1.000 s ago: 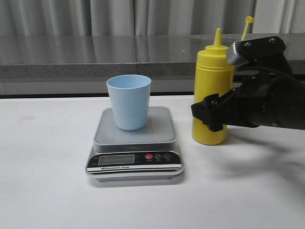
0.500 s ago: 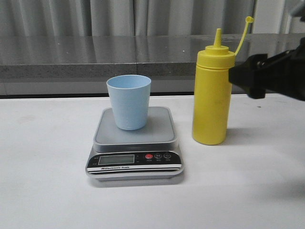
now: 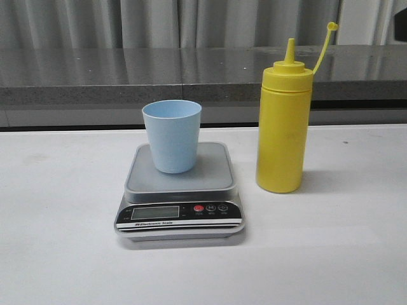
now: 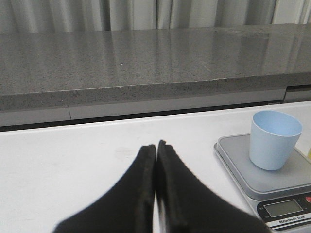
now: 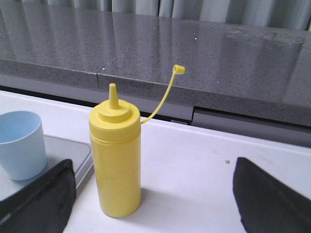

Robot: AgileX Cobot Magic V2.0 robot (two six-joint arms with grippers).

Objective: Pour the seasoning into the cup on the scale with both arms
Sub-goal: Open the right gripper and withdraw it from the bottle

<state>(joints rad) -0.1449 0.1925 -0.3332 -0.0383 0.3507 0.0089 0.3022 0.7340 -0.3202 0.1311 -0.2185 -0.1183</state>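
The left hand (image 4: 156, 194) is seen in its wrist view with both black fingers pressed together, nothing held between them, and it is poised above the white table (image 4: 73, 155). The scale (image 4: 272, 187) is found off to one side of it, well apart from the fingertips, with the cup (image 4: 273, 140) standing upright on the grey platform.

The right hand (image 5: 153, 194) is seen in its wrist view with its fingers (image 5: 43, 196) spread wide apart. The seasoning (image 5: 116, 165) is framed between them but is not touched by either. The bottle is shown upright on the table, its cap strap (image 5: 163, 94) arched away from the nozzle.

In the front view, the seasoning (image 3: 283, 121) is placed just beside the scale (image 3: 180, 203), on the cup's (image 3: 172, 135) right, and no hand is visible there.
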